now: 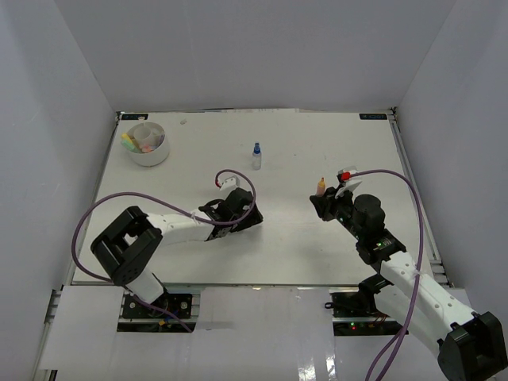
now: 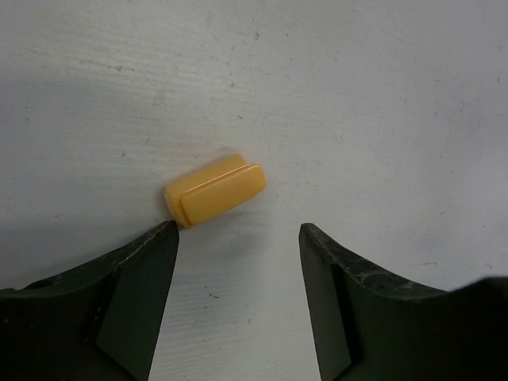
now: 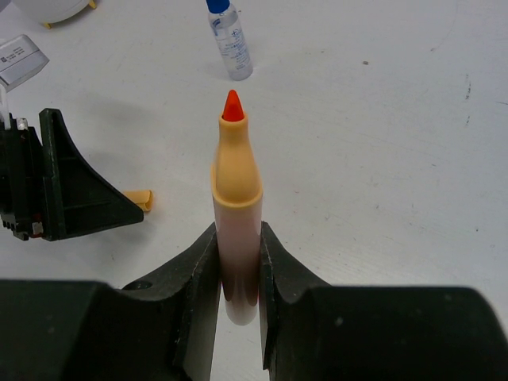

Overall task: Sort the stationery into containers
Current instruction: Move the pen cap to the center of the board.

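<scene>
My left gripper (image 2: 238, 238) is open and low over the table, with a small orange marker cap (image 2: 215, 190) lying just ahead of its left fingertip, untouched. In the top view the left gripper (image 1: 248, 214) is at mid-table. My right gripper (image 3: 238, 246) is shut on an uncapped orange marker (image 3: 236, 198), red-orange tip pointing up; in the top view the marker (image 1: 321, 186) sticks out of the gripper (image 1: 324, 198). The cap (image 3: 140, 199) also shows in the right wrist view beside the left gripper (image 3: 71, 190). The white divided tub (image 1: 148, 143) at the far left holds several markers.
A clear bottle with a blue cap (image 1: 256, 155) stands upright at mid-table, beyond both grippers; it also shows in the right wrist view (image 3: 230, 44). Purple cables loop over both arms. White walls enclose the table on three sides.
</scene>
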Controlling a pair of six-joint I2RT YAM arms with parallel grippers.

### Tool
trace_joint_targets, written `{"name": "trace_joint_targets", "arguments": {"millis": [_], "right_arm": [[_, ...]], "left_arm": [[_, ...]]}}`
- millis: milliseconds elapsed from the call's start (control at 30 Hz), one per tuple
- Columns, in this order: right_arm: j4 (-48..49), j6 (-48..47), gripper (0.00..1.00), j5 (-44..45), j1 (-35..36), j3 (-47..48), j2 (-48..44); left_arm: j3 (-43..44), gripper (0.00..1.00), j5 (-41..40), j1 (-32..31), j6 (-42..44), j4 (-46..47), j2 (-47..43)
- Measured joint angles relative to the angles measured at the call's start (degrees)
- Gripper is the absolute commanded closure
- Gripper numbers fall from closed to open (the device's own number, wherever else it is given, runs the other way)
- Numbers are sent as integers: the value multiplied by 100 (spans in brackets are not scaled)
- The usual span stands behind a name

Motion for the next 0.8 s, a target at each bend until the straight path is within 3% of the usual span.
{"name": "trace_joint_targets", "arguments": {"millis": [567, 800], "right_arm": [[0, -2, 92, 2, 0, 0, -2], [0, -13, 92, 15, 0, -2, -13]], "left_arm": [[529, 27, 103, 684, 291, 103, 459], [310, 27, 127, 684, 7, -111, 17]]}}
